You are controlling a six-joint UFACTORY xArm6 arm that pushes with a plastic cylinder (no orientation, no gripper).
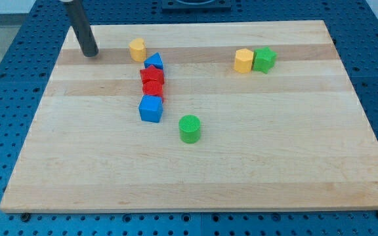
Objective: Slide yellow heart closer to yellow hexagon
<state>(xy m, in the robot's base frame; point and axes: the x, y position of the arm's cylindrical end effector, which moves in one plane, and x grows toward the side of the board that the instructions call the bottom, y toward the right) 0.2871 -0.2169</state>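
The yellow heart (137,49) sits near the view's top, left of centre, just above-left of a blue triangle (154,62). The yellow hexagon (243,60) sits to the right of centre near the top and touches a green star (264,59) on its right. My tip (89,54) rests on the board at the top left, a short way left of the yellow heart and apart from it. A wide stretch of board lies between the heart and the hexagon.
Below the blue triangle a column runs down: a red star (152,75), a second red block (153,90), then a blue cube (151,109). A green cylinder (189,128) stands lower, near the middle. The wooden board (274,164) lies on a blue perforated table.
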